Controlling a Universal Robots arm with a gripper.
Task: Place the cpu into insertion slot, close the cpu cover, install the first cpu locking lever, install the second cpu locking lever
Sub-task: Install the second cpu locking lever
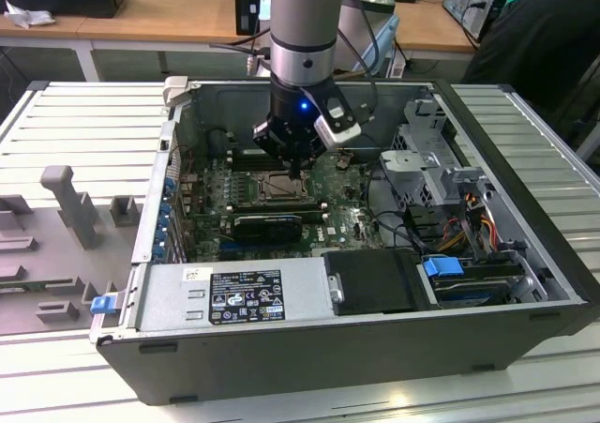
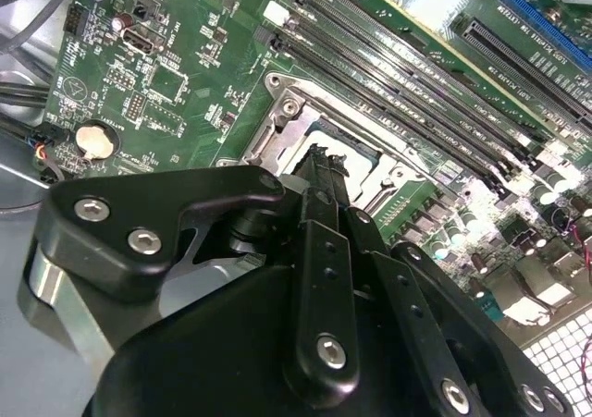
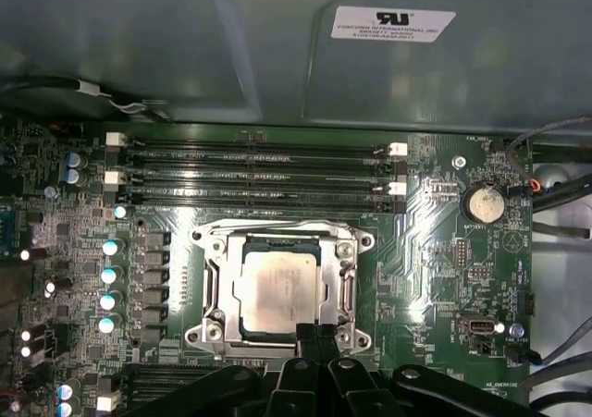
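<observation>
Sitting in the insertion slot [image 3: 282,288], the cpu [image 3: 277,292].

Above the insertion slot [image 3: 282,288] the way is open, hemmed by the memory slots [image 3: 254,172] on one side, a capacitor row [image 3: 109,274] alongside, and the gripper [image 3: 316,332] hanging above its rim.

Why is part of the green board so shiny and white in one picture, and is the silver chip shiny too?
In the second wrist view, light glares off the green board near the long black slots, washing it out white. In the first wrist view, the cpu looks dull grey with only a soft sheen, and the claw at its edge is dark. In the exterior view, a small blue light glows on the arm.
</observation>
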